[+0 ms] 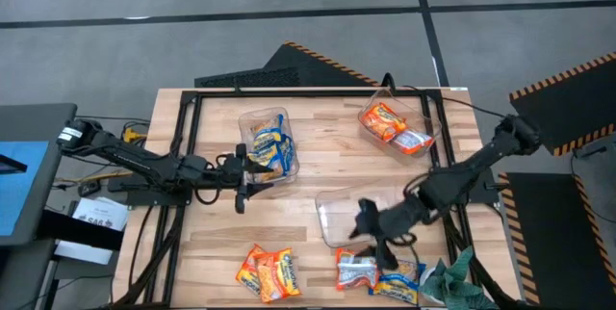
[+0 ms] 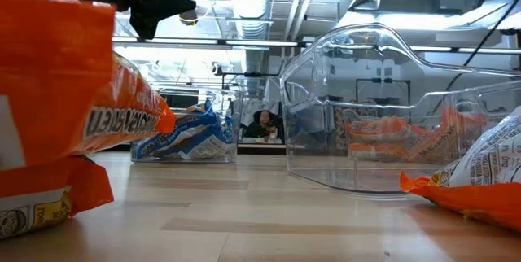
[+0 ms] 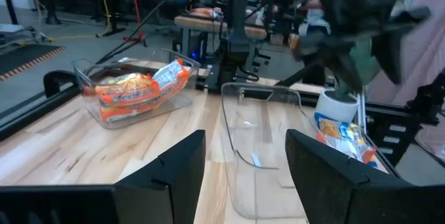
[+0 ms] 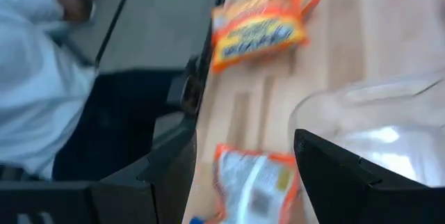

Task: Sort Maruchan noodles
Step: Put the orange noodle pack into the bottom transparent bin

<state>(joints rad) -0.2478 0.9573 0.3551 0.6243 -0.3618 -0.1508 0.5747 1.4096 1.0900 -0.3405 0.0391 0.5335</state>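
Maruchan packets lie at the table's near edge: orange-red ones, an orange-and-silver one and a yellow-and-blue one. Yellow-and-blue packets fill the clear bin at the middle left. Orange packets fill the far right bin. My left gripper hovers open just beside the yellow-and-blue bin, holding nothing. My right gripper is open and empty above the near part of the empty clear bin, pointing toward the near packets.
A green potted plant stands at the near right corner beside the packets. A dark frame and cables run along the table's edges. Bare wood shows between the bins and the near packets. A person sits far behind the table; a white sleeve shows off the near edge.
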